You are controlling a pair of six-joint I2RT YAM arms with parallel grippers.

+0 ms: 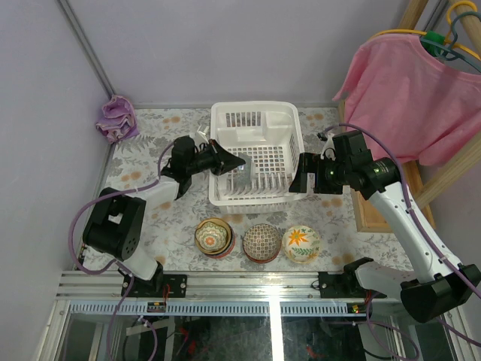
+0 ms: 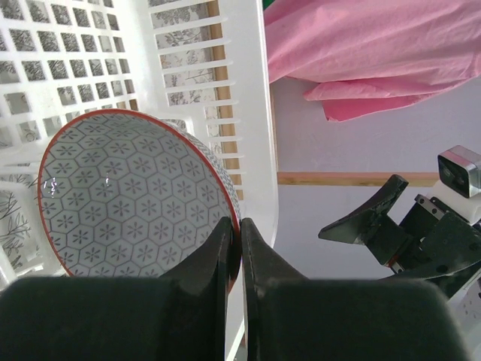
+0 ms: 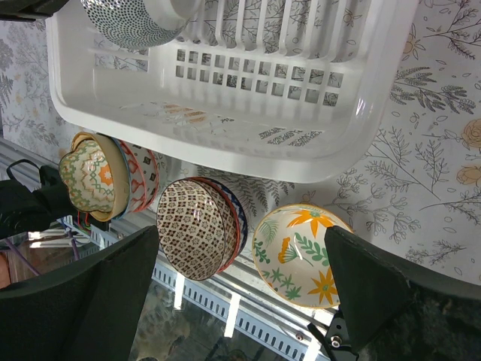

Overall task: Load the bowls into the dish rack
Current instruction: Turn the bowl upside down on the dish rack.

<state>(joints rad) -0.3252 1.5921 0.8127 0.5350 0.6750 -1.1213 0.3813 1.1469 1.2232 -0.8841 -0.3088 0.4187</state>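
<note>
My left gripper (image 1: pixel 234 162) is shut on the rim of a grey hexagon-patterned bowl with a red edge (image 2: pixel 128 195). It holds the bowl tilted on edge inside the white dish rack (image 1: pixel 252 124), near the rack's front left. In the left wrist view the fingertips (image 2: pixel 225 241) pinch the rim in front of the rack wall (image 2: pixel 244 113). My right gripper (image 1: pixel 299 180) stands open just right of the rack, with nothing in it. At the table's front stand a yellow-orange stack (image 1: pixel 213 237), a brown-patterned stack (image 1: pixel 261 242) and a white bowl with orange flowers (image 1: pixel 301 244). The right wrist view frames the flower bowl (image 3: pixel 301 256) and the brown stack (image 3: pixel 199 226) between its wide fingers (image 3: pixel 75 293).
A purple cloth (image 1: pixel 116 119) lies at the back left corner. A pink shirt (image 1: pixel 409 98) hangs on a wooden frame at the right. A metal rail (image 1: pixel 248 282) runs along the near table edge, just in front of the bowls.
</note>
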